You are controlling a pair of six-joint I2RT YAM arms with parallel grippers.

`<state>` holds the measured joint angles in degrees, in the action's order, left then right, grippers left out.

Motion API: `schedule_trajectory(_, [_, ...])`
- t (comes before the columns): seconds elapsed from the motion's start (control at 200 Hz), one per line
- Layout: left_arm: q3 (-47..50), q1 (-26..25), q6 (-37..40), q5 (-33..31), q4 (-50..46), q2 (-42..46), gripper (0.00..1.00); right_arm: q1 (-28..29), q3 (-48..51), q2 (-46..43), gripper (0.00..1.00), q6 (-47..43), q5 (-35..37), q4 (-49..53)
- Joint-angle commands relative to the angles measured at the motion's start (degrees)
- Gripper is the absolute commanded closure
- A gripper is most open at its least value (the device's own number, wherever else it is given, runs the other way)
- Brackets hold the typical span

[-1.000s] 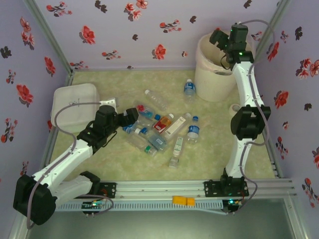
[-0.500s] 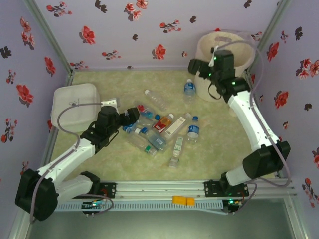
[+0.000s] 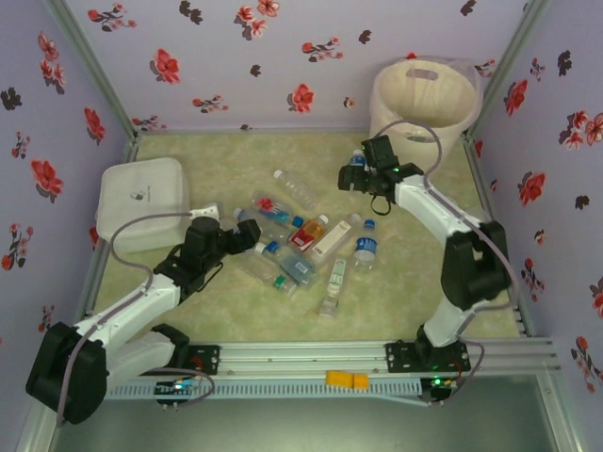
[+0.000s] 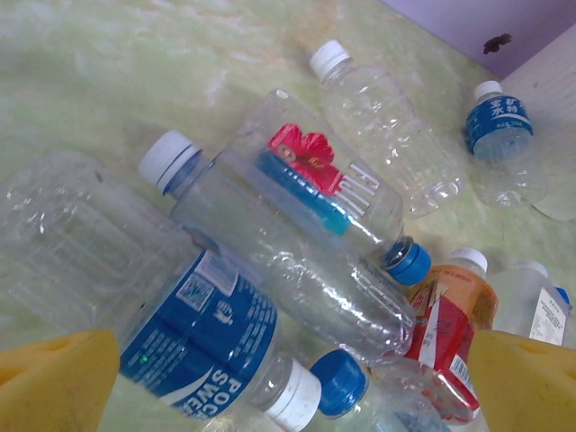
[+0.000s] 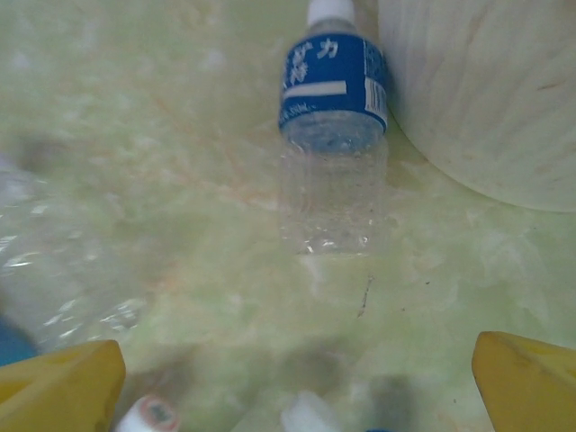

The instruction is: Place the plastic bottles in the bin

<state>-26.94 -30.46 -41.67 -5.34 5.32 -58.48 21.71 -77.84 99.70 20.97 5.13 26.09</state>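
Lilac walls printed with red and dark flowers close in a table (image 3: 236, 155) with a pale green marbled top. The bin (image 3: 422, 94) stands upright in the far right corner. A white box (image 3: 141, 201) sits at the left edge.

The bottles (image 3: 292, 247) lie heaped mid-table, well apart from the bin. In the left wrist view, a blue-label bottle (image 4: 198, 346) reads "POC" over "SWE" in white, beside a small square code. Its white cap points lower right. Next to it a long clear bottle (image 4: 288, 270) runs the same diagonal, with its white cap at the upper left. Behind that, a flower-label bottle (image 4: 315, 171) shows a red blossom on a blue strip, its blue cap to the lower right. An orange bottle (image 4: 450, 328) has a red-and-white label with a barcode, the writing too small to read. A plain bottle (image 4: 387, 135) has its cap to the upper left.

The left gripper (image 3: 252, 231) sits at the heap's left edge. Its yellow fingers (image 4: 54, 382) are spread wide and clamp nothing.

The right gripper (image 3: 349, 179) hangs near the bin's foot, its fingers (image 5: 531, 382) likewise wide apart and empty. Ahead of it is a lone bottle (image 5: 333, 153), just beside the bin wall. Its blue label bears a white "力", a white bar and a barcode. Its long axis runs away from the camera, white cap farthest. Whether it stands or lies, I cannot tell.
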Motion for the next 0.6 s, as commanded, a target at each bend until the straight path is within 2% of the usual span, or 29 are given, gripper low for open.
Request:
schedule_trajectory(0.0, [0.26,0.49,-2.19,-0.49,1.23,1.52,0.00,1.50,-7.03,6.05,0.00,-2.34,5.18,2.74])
schedule_trajectory(0.225, [-1.22,0.48,-1.96,-0.58,0.93,0.94,0.00,3.42,-18.49,17.66,0.00,-4.07,13.66,7.59])
schedule_trajectory(0.315, [-2.27,0.44,-1.92,-0.19,0.79,0.09,0.00,3.85,-22.00,21.20,0.00,-5.00,19.22,9.00])
schedule_trajectory(0.59, [-3.30,0.44,-1.96,0.06,0.74,-0.72,0.00,4.04,-28.94,29.37,0.00,-8.19,24.55,11.12])
